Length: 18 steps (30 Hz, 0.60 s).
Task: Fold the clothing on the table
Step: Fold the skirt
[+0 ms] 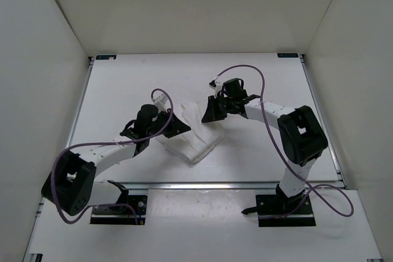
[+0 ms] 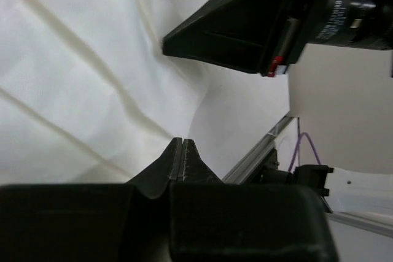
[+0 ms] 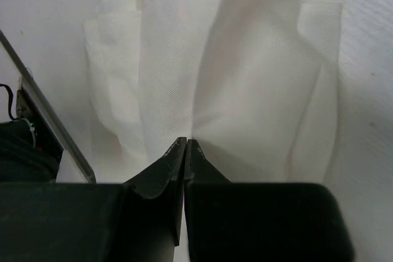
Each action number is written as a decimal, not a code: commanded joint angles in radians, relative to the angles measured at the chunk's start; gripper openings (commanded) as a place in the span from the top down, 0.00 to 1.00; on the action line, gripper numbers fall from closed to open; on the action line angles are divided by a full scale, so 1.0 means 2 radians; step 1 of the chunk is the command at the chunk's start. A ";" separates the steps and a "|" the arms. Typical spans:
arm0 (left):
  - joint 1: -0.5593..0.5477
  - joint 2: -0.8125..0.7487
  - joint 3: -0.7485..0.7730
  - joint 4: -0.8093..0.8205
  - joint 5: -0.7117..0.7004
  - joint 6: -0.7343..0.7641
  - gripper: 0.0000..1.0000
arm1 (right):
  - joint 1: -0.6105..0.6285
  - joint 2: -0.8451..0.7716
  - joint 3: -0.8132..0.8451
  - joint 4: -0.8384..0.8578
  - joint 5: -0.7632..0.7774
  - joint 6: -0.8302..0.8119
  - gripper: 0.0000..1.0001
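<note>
The clothing [image 1: 196, 142] is seen in the top view a little below the centre of the frame, folded into a small, loosely pleated bundle on the white tabletop [image 1: 123, 90]. It lies between the two arms, with its lower point turned toward the bottom edge of the picture.

The left fingers [image 1: 179, 128] are above the middle of the bundle, and the right fingers [image 1: 214, 113] against its upper right edge. The two sets of fingers are held near each other, with the gathered cloth beneath them.

In the left wrist view, the left fingers [image 2: 175, 164] are pressed together at the bottom centre of the frame. The clothing [image 2: 80, 78] fills the left and middle of the picture, and its creases run down toward the fingertips, but no fold of it is pinched there. The black body of the right arm [image 2: 245, 35] is seen at the upper right, a metal rail [image 2: 258, 157] at the lower right and a purple cable [image 2: 310, 148] beside it.

In the right wrist view, the right fingers [image 3: 175, 157] are likewise pressed together at the bottom centre. The clothing [image 3: 245, 78] fans out above them in broad pleats that converge on the tips, where it is pinched. Bare tabletop [image 3: 368, 59] is visible at the right edge, and a rail [image 3: 43, 102] at the left.
</note>
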 commanded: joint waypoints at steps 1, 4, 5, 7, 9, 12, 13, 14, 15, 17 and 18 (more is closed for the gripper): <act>-0.008 0.024 -0.020 0.021 -0.014 -0.003 1.00 | 0.000 0.031 0.004 0.037 -0.038 0.006 1.00; -0.024 0.068 -0.021 -0.003 -0.013 0.008 1.00 | -0.001 0.044 -0.010 0.054 -0.042 0.014 1.00; -0.024 0.078 -0.020 -0.009 0.001 0.011 1.00 | -0.002 0.048 -0.014 0.060 -0.040 0.016 1.00; -0.017 0.098 -0.018 -0.028 0.005 0.024 1.00 | -0.003 0.049 -0.021 0.068 -0.036 0.017 1.00; -0.027 0.095 -0.019 -0.057 0.001 0.034 1.00 | -0.012 0.052 -0.026 0.081 -0.040 0.020 1.00; -0.023 0.077 -0.027 -0.079 -0.014 0.045 1.00 | -0.018 0.056 -0.024 0.088 -0.039 0.021 1.00; -0.018 0.071 -0.032 -0.082 -0.009 0.043 1.00 | -0.024 0.060 -0.014 0.077 -0.038 0.023 1.00; -0.009 0.057 -0.039 -0.082 0.004 0.043 1.00 | -0.025 0.058 -0.006 0.071 -0.037 0.026 1.00; -0.004 0.047 -0.037 -0.089 0.009 0.046 1.00 | -0.030 0.057 0.011 0.046 -0.041 0.022 1.00; 0.016 -0.002 -0.025 -0.106 0.024 0.056 1.00 | -0.037 0.033 0.051 0.011 -0.015 0.017 0.99; 0.030 -0.018 -0.012 -0.134 0.030 0.068 0.92 | -0.038 0.018 0.062 -0.006 0.004 0.013 0.92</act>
